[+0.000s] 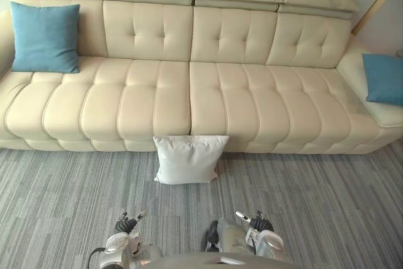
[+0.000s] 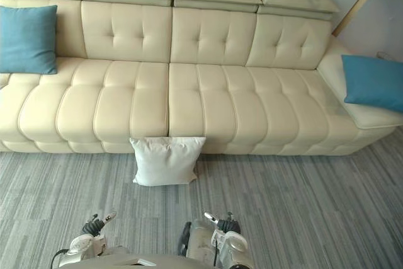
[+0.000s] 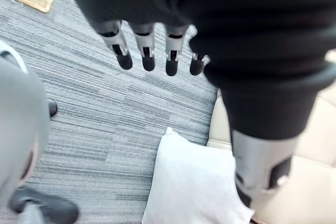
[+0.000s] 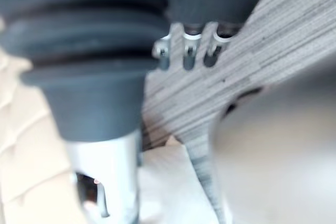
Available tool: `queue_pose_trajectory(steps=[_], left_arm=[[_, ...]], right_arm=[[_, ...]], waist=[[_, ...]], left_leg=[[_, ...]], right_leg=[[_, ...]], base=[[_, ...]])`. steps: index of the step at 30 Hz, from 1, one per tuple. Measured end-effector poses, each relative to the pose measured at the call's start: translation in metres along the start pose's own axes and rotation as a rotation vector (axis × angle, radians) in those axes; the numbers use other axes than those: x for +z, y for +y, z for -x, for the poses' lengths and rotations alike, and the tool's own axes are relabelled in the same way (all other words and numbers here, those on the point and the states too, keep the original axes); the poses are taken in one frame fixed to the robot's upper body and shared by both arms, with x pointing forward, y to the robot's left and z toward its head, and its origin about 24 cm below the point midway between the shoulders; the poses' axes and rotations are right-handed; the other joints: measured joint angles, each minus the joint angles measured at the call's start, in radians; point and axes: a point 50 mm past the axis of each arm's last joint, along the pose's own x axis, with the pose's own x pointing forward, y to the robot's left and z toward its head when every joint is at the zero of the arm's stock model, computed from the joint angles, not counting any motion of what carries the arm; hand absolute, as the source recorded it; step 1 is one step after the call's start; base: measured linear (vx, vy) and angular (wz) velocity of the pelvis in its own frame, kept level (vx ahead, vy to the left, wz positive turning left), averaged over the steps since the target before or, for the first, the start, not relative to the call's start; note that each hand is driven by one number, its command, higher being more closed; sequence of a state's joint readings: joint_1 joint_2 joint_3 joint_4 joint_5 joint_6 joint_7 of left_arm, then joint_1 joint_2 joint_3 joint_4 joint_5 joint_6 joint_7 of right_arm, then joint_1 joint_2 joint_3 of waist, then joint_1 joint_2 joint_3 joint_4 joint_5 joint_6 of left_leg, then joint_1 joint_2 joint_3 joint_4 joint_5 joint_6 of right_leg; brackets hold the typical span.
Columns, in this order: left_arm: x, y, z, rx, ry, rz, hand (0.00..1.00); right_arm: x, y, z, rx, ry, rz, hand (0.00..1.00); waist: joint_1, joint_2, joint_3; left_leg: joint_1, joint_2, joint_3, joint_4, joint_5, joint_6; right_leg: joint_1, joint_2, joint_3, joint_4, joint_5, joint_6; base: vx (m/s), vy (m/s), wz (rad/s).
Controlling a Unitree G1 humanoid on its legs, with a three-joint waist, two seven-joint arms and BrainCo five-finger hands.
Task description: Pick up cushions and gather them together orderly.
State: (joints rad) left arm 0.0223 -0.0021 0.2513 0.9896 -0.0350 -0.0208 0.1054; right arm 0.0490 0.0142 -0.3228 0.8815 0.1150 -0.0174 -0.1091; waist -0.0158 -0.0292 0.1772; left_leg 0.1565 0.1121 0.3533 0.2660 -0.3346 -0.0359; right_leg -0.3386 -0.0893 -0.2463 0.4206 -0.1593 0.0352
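White cushion (image 1: 189, 159) leans against sofa (image 1: 145, 99) — left robot hand (image 1: 126, 224), right robot hand (image 1: 261, 223) both loose-fingered.

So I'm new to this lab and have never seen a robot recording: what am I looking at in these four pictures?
This is a humanoid robot with two arms, each ending in a hand. The two wide pictures come from a stereo camera on its head, looking down at a cream sofa and a grey carpet. The two close pictures come from cameras on its wrists, each looking along its own hand. The left hand and right hand hang low near the robot, open and holding nothing. A white cushion stands on the carpet, leaning against the sofa's front. The left blue cushion leans on the backrest at the robot's left end. The right blue cushion lies at the far right end.
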Motion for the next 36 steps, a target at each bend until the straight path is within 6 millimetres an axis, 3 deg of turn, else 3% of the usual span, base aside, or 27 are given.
queue_pose_trajectory(steps=[1, 2, 3, 5, 6, 7, 8, 10, 11, 13, 15, 17, 18, 19, 20, 23, 28, 35, 36], left_arm=[[-0.001, -0.001, 0.0, -0.005, 0.005, -0.009, 0.0], [-0.006, -0.003, 0.001, -0.012, 0.023, -0.014, 0.0], [-0.009, -0.008, 0.001, -0.023, 0.036, -0.015, 0.0], [-0.011, -0.028, 0.004, -0.071, 0.041, -0.007, 0.0], [-0.011, -0.03, 0.004, -0.075, 0.04, -0.005, 0.0], [-0.008, -0.031, 0.004, -0.08, 0.031, -0.006, 0.0], [-0.005, -0.031, 0.004, -0.078, 0.017, 0.01, 0.0], [-0.002, -0.026, 0.004, -0.063, 0.002, 0.041, 0.0], [-0.003, -0.021, 0.004, -0.048, 0.0, 0.057, 0.0], [-0.002, -0.018, 0.004, -0.037, -0.008, 0.064, 0.0], [0.001, -0.017, 0.004, -0.036, -0.022, 0.066, 0.0], [0.006, -0.018, 0.003, -0.038, -0.035, 0.063, 0.0], [0.008, -0.019, 0.002, -0.04, -0.039, 0.059, 0.0], [0.006, -0.02, 0.003, -0.046, -0.034, 0.055, 0.0], [0.007, -0.018, 0.002, -0.045, -0.04, 0.041, 0.0], [0.007, -0.003, 0.0, -0.013, -0.033, 0.005, 0.0], [-0.002, 0.005, 0.001, 0.0, -0.002, -0.024, 0.0], [-0.021, 0.009, 0.004, 0.0, 0.064, -0.047, 0.0], [-0.022, 0.01, 0.004, 0.001, 0.068, -0.048, 0.0]], right_arm=[[-0.005, -0.005, 0.002, -0.012, 0.012, -0.002, 0.0], [-0.003, -0.006, 0.001, -0.014, 0.007, 0.002, 0.0], [-0.001, -0.009, 0.0, -0.02, -0.001, 0.012, 0.0], [0.005, -0.013, -0.002, -0.033, -0.018, 0.01, 0.0], [0.006, -0.014, -0.002, -0.032, -0.019, 0.015, 0.0], [0.004, -0.014, -0.002, -0.032, -0.013, 0.017, 0.0], [0.002, -0.014, -0.001, -0.031, -0.005, 0.027, 0.0], [-0.002, -0.016, 0.0, -0.034, 0.005, 0.036, 0.0], [-0.003, -0.018, 0.0, -0.039, 0.009, 0.038, 0.0], [-0.005, -0.02, 0.001, -0.045, 0.018, 0.039, 0.0], [-0.008, -0.022, 0.002, -0.051, 0.027, 0.037, 0.0], [-0.01, -0.02, 0.002, -0.047, 0.039, 0.035, 0.0], [-0.011, -0.021, 0.003, -0.048, 0.043, 0.034, 0.0], [-0.011, -0.023, 0.003, -0.053, 0.04, 0.034, 0.0], [-0.013, -0.02, 0.003, -0.046, 0.05, 0.03, 0.0], [-0.024, -0.008, 0.007, -0.024, 0.078, 0.006, 0.0], [-0.029, -0.006, 0.009, -0.019, 0.092, 0.008, 0.0], [-0.031, -0.013, 0.008, -0.034, 0.105, 0.028, 0.0], [-0.031, -0.013, 0.008, -0.034, 0.105, 0.03, 0.0]], waist=[[-0.005, 0.002, 0.001], [-0.013, 0.015, -0.005], [-0.008, 0.039, -0.01], [-0.003, 0.086, -0.018], [-0.004, 0.09, -0.017], [-0.013, 0.091, -0.014], [-0.014, 0.089, -0.012], [0.003, 0.085, -0.008], [0.009, 0.089, -0.008], [0.012, 0.089, -0.008], [0.022, 0.085, -0.007], [0.029, 0.071, 0.002], [0.031, 0.069, 0.003], [0.03, 0.077, -0.003], [0.03, 0.055, -0.017], [0.019, -0.004, -0.038], [0.021, -0.014, -0.048], [0.017, 0.002, -0.062], [0.016, 0.001, -0.062]], left_leg=[[0.024, -0.002, -0.019, -0.011, -0.013, -0.024], [0.053, 0.007, -0.052, -0.03, -0.02, -0.035], [0.066, 0.016, -0.062, -0.044, -0.015, -0.038], [0.07, 0.042, -0.111, -0.034, 0.024, -0.051], [0.066, 0.048, -0.119, -0.013, 0.029, -0.056], [0.013, 0.077, -0.158, 0.144, 0.046, -0.065], [-0.071, 0.11, -0.201, 0.365, 0.104, -0.087], [-0.165, 0.156, -0.203, 0.617, 0.115, -0.101], [-0.221, 0.189, -0.175, 0.718, 0.111, -0.095], [-0.278, 0.208, -0.138, 0.739, 0.093, -0.064], [-0.32, 0.215, -0.101, 0.674, 0.069, -0.048], [-0.33, 0.198, -0.069, 0.446, 0.053, -0.045], [-0.327, 0.177, -0.069, 0.304, 0.086, -0.043], [-0.324, 0.171, -0.07, 0.206, 0.177, -0.033], [-0.305, 0.131, -0.072, 0.154, 0.209, -0.049], [-0.291, 0.078, -0.062, 0.108, 0.211, -0.038], [-0.201, 0.049, -0.019, -0.007, 0.243, -0.035], [-0.059, -0.005, 0.004, -0.348, 0.432, -0.053], [-0.06, -0.006, 0.003, -0.354, 0.435, -0.052]], right_leg=[[0.013, 0.016, 0.028, -0.065, 0.099, -0.018], [0.034, 0.033, 0.024, -0.057, 0.153, -0.053], [0.033, 0.041, 0.015, -0.035, 0.127, -0.043], [0.034, 0.045, -0.022, 0.034, 0.038, -0.074], [0.044, 0.046, -0.03, 0.037, 0.026, -0.08], [0.093, 0.05, -0.051, 0.029, -0.006, -0.083], [0.152, 0.057, -0.065, 0.001, -0.024, -0.086], [0.216, 0.075, -0.062, -0.028, -0.04, -0.093], [0.257, 0.09, -0.047, -0.052, -0.052, -0.097], [0.308, 0.094, -0.028, -0.088, -0.057, -0.092], [0.343, 0.088, -0.007, -0.118, -0.046, -0.076], [0.378, 0.055, 0.009, -0.13, -0.04, -0.058], [0.387, 0.04, 0.014, -0.128, -0.037, -0.037], [0.388, 0.042, 0.017, -0.128, -0.037, -0.022], [0.384, 0.022, 0.048, -0.137, -0.052, 0.01], [0.401, -0.014, 0.077, -0.191, -0.021, 0.019], [0.441, -0.025, 0.113, -0.254, 0.032, 0.035], [0.446, -0.02, 0.129, -0.321, 0.054, 0.043], [0.448, -0.02, 0.129, -0.325, 0.053, 0.043]], base=[[0.5, -0.213, 0.48], [0.42, -0.175, 0.38], [0.39, -0.146, 0.35], [0.46, -0.205, 0.33], [0.49, -0.235, 0.49], [0.37, -0.175, 0.51], [0.35, -0.155, 0.44], [0.29, -0.075, -0.14], [0.27, -0.019, -0.39], [0.3, 0.053, -0.33], [0.24, 0.091, -0.32], [0.29, 0.199, -0.3], [0.28, 0.269, -0.15], [0.27, 0.277, -0.07], [0.2, 0.22, 0.0], [0.17, 0.191, 0.12], [0.04, 0.034, -0.18], [-0.08, -0.033, -0.11], [-0.13, -0.023, -0.09]])
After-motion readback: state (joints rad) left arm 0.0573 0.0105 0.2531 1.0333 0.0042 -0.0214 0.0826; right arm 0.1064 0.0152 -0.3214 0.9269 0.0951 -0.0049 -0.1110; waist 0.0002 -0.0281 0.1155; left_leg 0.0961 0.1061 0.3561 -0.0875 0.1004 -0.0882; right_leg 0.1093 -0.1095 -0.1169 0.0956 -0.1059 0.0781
